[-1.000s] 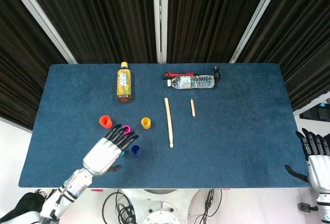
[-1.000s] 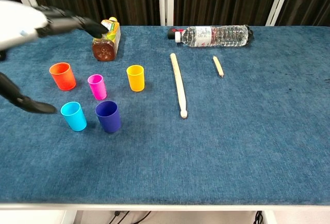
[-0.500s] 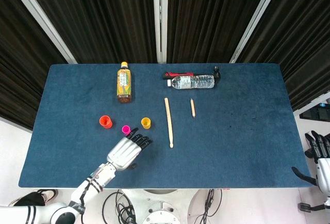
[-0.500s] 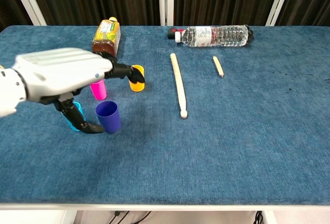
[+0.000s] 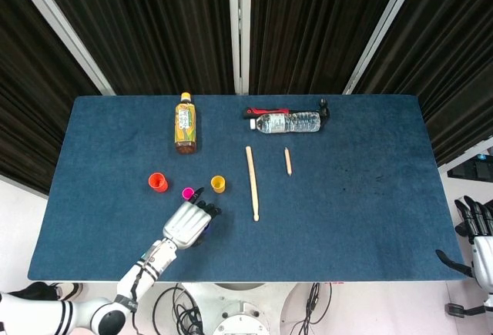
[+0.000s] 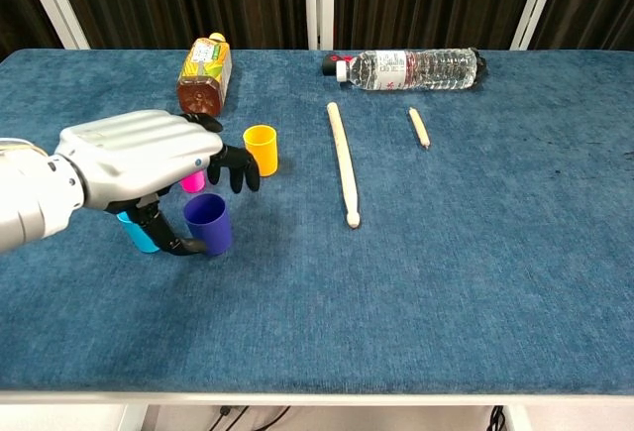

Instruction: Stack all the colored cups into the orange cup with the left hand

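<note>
orange cup (image 5: 157, 182) far left on bench (image 6: 475, 282), upright, small smooth plastic | left hand (image 6: 149, 168) over blue cup (image 6: 209, 224), thumb beside its wall, fingers curled above, nothing gripped yet | cyan, pink, yellow cups near | right hand (image 5: 477, 231) off bench edge, open, well apart

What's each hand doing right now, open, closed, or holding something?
Left hand: over the blue cup, fingers curling around it; whether it grips cannot be told.
Right hand: off the table's right edge, open, holding nothing.
</note>
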